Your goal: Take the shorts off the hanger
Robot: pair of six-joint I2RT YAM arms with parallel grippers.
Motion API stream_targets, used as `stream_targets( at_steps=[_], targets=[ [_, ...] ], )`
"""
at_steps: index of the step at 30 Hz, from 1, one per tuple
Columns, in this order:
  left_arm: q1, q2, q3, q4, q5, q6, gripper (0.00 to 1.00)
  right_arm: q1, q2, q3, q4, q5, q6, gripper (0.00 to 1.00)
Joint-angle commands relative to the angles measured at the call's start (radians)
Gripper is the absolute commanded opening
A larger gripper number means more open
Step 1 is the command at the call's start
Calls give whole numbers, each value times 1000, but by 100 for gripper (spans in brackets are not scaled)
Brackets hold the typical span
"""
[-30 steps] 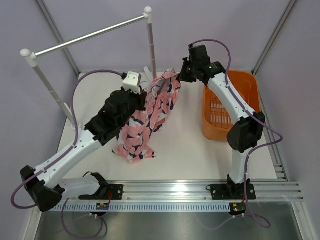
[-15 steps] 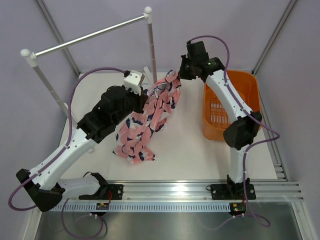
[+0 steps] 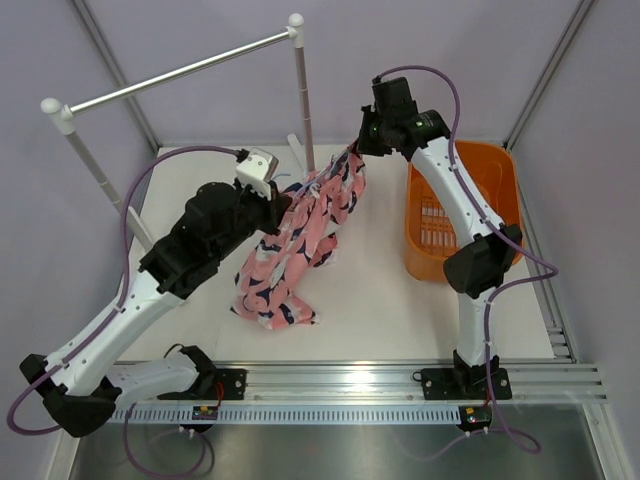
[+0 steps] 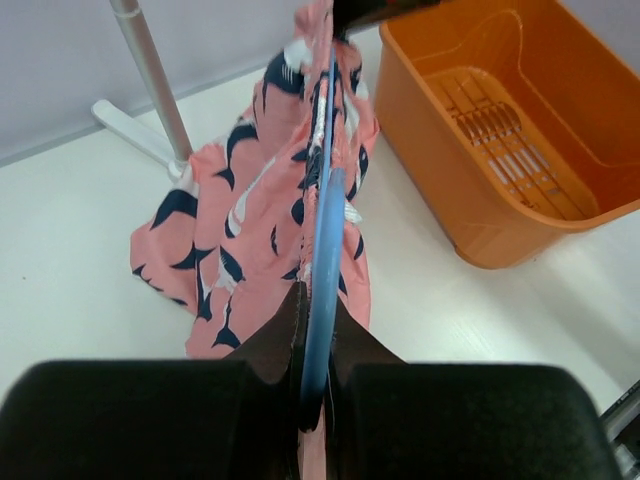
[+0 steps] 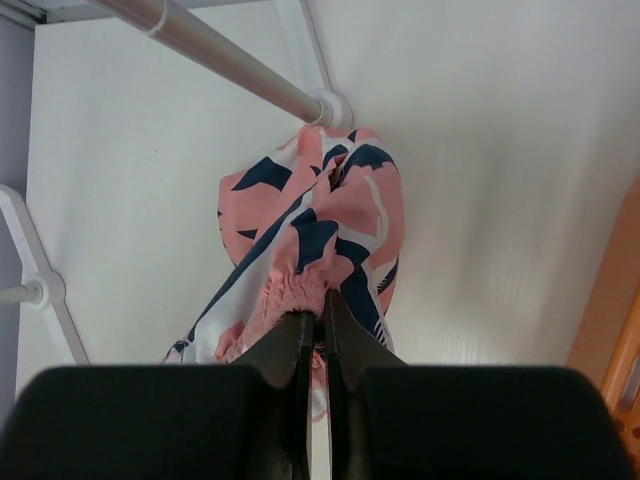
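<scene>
The pink shorts [image 3: 300, 240] with navy and white shapes hang stretched between my two grippers, their lower end bunched on the table. My left gripper [image 3: 283, 200] is shut on the light-blue hanger [image 4: 322, 230]. The wire runs straight out from the left gripper [image 4: 315, 300] into the shorts [image 4: 240, 230]. My right gripper [image 3: 358, 150] holds the far upper end of the garment. In the right wrist view the gripper [image 5: 322, 318] is shut on the gathered waistband of the shorts [image 5: 330, 230]. From above, fabric hides most of the hanger.
An orange basket [image 3: 465, 210] stands at the right, also seen in the left wrist view [image 4: 500, 130]. The silver clothes rail [image 3: 180, 72] spans the back left, and its right post [image 3: 303, 90] stands just behind the shorts. The rail's foot [image 5: 30, 280] lies on the table.
My left arm has drawn back to the left with the hanger, and my right gripper has risen slightly toward the back. The shorts are pulled more taut between them.
</scene>
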Motion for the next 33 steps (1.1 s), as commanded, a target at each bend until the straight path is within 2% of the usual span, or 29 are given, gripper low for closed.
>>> stream_targets(
  at_steps=[1,8,13,19,21,25,28,29,33],
  targets=[
    [0,-82,23,79,8,1,0,-4,-34,-107,93,8,12,0],
    [0,-70,52,189,-46,-5,0,58,-175,-322,190,-9,1,0],
    [0,-40,31,336,-193,-51,0,143,-328,-475,269,-9,24,0],
    [0,92,98,499,-279,-68,0,242,-468,-551,285,-45,38,0],
    [2,146,138,565,-311,-63,0,266,-485,-531,253,-44,24,0],
    [11,227,256,596,-415,-35,0,269,-503,-437,191,36,-19,0],
    [29,278,405,506,-481,-16,0,263,-465,-240,99,157,-77,0],
    [40,286,436,483,-487,-9,0,256,-431,-124,61,215,-91,0],
    [52,257,473,421,-518,6,0,165,-338,182,1,252,-126,0]
  ],
)
